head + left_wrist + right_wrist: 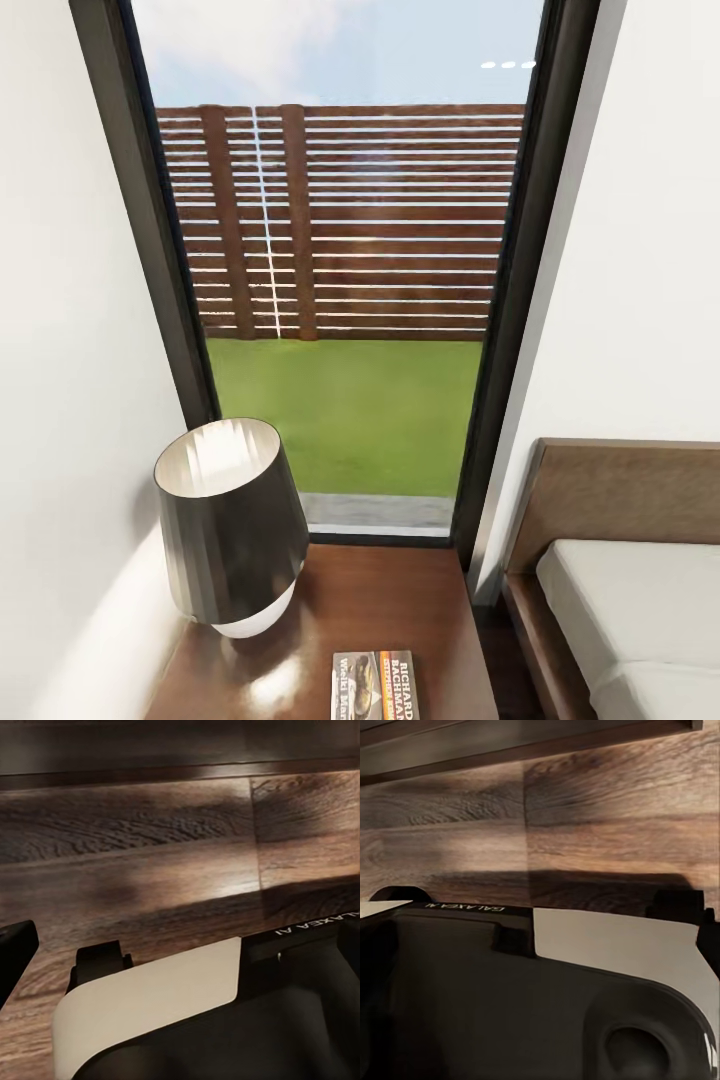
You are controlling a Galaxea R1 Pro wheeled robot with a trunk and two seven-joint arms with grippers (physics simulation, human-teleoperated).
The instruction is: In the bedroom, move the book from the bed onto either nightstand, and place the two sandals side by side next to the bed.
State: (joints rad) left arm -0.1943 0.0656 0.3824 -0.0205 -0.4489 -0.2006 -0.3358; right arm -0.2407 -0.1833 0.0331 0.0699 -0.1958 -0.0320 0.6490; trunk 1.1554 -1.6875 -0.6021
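The book [375, 686] lies flat on the dark-brown nightstand [385, 595], at the lower edge of the head view, its cover lettering partly cut off. The bed [620, 495], with its headboard and light-grey mattress [640, 610], stands right of the nightstand. The sandals are out of view. In the left wrist view, my left gripper [184, 945] hangs over the wood floor, with one dark finger [15, 952] at the frame's edge and nothing between the fingers. My right gripper [540, 937] also hangs open above the floor.
A black-shaded table lamp [230, 525] stands on the nightstand left of the book, close to the white wall. A tall black-framed window [340, 300] is behind the nightstand. Both wrist views show my own white and black base [157, 1005] over the plank floor [585, 817].
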